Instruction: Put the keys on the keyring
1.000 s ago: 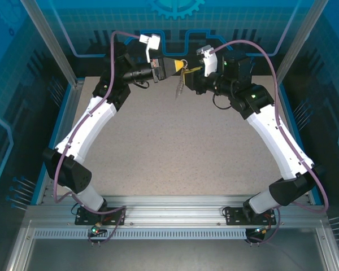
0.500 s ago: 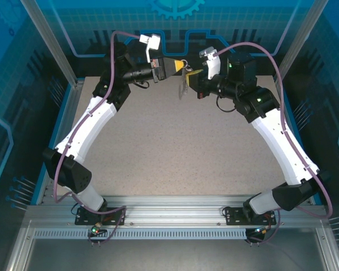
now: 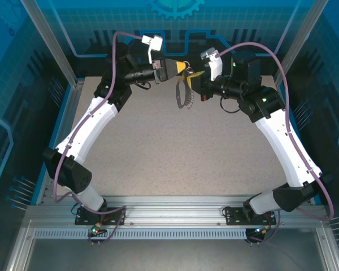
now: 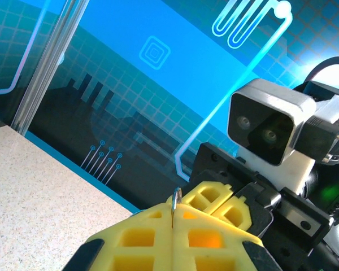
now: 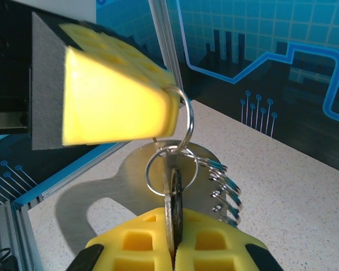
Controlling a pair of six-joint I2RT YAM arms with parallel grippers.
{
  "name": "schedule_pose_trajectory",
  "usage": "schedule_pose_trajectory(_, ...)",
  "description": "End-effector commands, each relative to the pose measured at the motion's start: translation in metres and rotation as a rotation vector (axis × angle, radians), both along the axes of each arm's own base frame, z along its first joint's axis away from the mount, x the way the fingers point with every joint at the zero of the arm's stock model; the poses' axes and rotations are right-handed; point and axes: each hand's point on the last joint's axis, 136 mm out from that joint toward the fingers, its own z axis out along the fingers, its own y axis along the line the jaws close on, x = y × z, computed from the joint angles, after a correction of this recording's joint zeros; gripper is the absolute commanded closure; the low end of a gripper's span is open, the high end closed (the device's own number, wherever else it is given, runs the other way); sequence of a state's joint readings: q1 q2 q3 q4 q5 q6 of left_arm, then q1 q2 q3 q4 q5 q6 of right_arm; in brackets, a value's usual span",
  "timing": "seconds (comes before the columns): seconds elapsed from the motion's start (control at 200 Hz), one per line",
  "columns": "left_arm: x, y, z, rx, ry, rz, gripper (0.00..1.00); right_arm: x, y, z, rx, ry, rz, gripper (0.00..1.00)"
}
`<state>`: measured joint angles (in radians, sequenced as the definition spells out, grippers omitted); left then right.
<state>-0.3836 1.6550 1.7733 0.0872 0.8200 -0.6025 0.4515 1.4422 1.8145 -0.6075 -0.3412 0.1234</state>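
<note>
At the table's [image 3: 158, 152] twelve o'clock, the left gripper [image 3: 183, 66] pinches the thin silver split ring [image 5: 185, 121] of the dark grey strap keyring [image 5: 135, 164], and just beside it the right gripper's [image 3: 194, 74] jaws clamp the small metal key [image 5: 173, 206].

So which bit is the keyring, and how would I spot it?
Look at the far middle of the table, where the two arms' yellow fingertips almost touch in mid-air. The keyring is the dark oval loop dangling beneath them, the one thing hanging free, its top silvery ring pinched by the left gripper.

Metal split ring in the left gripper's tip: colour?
Silvery, shiny thin metal split ring; clearest in the right wrist view.
</note>
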Motion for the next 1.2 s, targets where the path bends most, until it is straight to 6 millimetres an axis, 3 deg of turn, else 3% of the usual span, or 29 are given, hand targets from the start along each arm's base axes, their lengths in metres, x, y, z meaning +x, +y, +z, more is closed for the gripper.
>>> schedule_pose_trajectory(0.0, -0.008, 0.007, 0.019, -0.015, -0.063, 0.022, 1.00, -0.004, -0.006, 0.010, -0.020, -0.016, 0.002, 1.00)
schedule_pose_trajectory(0.39, -0.008, 0.011, 0.002, 0.066, -0.081, 0.063, 1.00, 0.012, -0.017, 0.008, -0.044, 0.011, -0.039, 1.00)
schedule_pose_trajectory(1.195, -0.019, 0.011, -0.019, 0.164, -0.088, 0.052, 1.00, 0.018, 0.010, 0.012, -0.050, 0.031, 0.033, 1.00)
